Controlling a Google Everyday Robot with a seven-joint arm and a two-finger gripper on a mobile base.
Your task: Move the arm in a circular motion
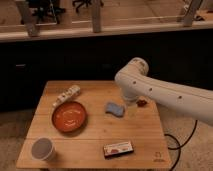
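The arm (167,95), thick and white with small dark dots, reaches in from the right edge over the wooden table (95,134). Its bulbous joint stands above the table's back right part and the last segment turns downward. The gripper (131,101) hangs at that pale tip, well above the tabletop and right of a blue sponge (115,108). It is largely hidden by the arm, stands open, and nothing shows in it.
On the table are a red bowl (69,116), a white cup (42,148), a flat snack packet (119,148), a white packet (66,95) lying at the back left, and a small dark red thing (142,102). A black cable (175,142) hangs off the right side.
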